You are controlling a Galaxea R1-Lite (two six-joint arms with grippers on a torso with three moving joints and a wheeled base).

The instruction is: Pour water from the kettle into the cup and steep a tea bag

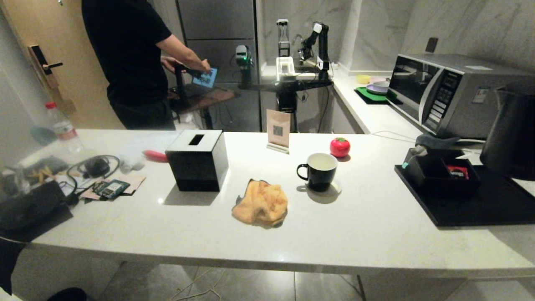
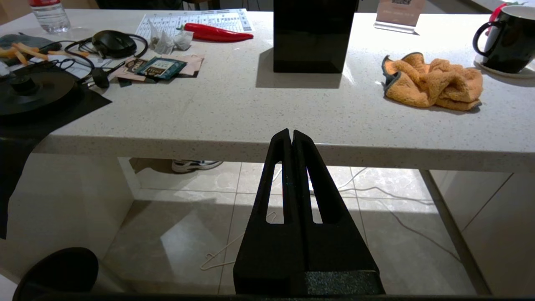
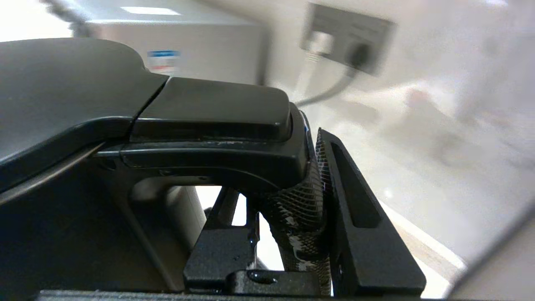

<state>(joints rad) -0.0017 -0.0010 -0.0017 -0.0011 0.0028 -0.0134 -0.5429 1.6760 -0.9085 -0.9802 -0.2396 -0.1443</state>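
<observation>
Right tool (image 3: 288, 217) is clamped on the handle of the kettle (image 1: 512, 129), which stands at the right of the tabletop (image 1: 368, 225), well right of the cup (image 1: 319, 171); left tool (image 2: 291, 138), fingers together, is held higher than the tabletop

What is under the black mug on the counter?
The cup stands on a small pale round coaster, whose rim shows around the base on the white counter. The coaster's middle is covered by the cup, so any pattern there cannot be seen.
</observation>
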